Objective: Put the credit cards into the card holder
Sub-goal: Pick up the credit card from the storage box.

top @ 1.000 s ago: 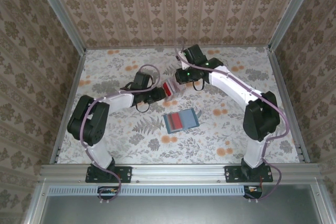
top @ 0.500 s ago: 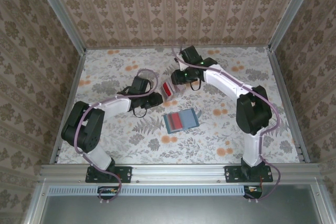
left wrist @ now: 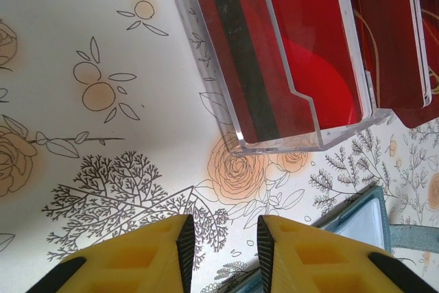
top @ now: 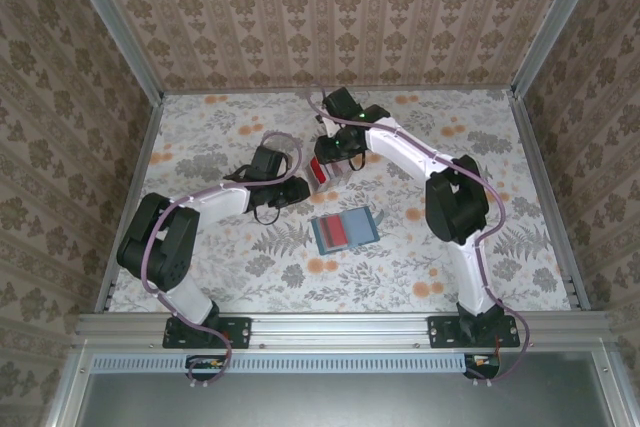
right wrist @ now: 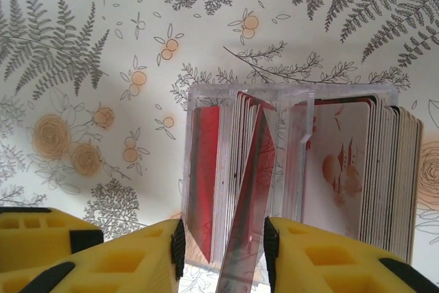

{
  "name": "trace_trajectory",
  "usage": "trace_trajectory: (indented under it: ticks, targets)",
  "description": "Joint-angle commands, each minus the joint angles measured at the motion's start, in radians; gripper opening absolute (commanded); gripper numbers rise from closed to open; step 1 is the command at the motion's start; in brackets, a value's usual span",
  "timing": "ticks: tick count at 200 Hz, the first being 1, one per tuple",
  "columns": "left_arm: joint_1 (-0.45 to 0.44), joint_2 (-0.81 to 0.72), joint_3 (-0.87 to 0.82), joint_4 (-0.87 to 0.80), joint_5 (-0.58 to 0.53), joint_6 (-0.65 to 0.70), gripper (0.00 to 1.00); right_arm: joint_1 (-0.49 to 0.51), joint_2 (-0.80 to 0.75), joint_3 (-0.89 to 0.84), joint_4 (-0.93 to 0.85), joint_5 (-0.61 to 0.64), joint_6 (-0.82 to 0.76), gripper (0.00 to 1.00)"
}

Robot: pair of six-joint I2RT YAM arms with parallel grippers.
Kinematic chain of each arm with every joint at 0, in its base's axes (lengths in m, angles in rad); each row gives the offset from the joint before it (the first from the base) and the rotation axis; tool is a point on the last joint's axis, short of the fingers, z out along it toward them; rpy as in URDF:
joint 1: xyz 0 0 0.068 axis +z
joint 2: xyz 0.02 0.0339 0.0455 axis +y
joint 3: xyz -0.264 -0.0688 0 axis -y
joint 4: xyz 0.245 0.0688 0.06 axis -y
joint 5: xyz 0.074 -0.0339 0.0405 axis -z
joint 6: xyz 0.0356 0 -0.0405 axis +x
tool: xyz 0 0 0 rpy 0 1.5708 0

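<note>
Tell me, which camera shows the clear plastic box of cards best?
The right wrist view: it looks straight into the clear box, with its cards standing on edge and one tilted. The left wrist view catches one corner with red cards; the top view shows it as a tiny red-and-white patch.

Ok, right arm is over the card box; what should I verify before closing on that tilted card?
1. Right claw straddles the tilted red plastic card: ok.
2. Grip on that card: not ok, jaws stand apart.
3. Card free of its neighbours in the clear plastic box: cannot tell.
4. Dark teal folding card holder lies open: ok.
5. Left claw open, empty, short of the box: ok.
</note>
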Motion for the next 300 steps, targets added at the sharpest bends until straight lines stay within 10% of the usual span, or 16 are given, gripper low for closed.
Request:
trace_trajectory:
  ticks: [1,182,300]
  targets:
    - [-0.009,-0.011,-0.006,-0.003,-0.010,0.022,0.33,0.006,0.045,0.047,-0.064,0.038,-0.019,0.36]
    - [-0.017,-0.017,-0.042,0.022,-0.006,0.004,0.32,-0.005,-0.255,-0.216,0.147,0.072,-0.005,0.02]
    - [-0.086,-0.132,-0.256,0.179,-0.018,-0.064,0.32,-0.042,-0.747,-1.183,0.911,-0.254,0.375,0.01]
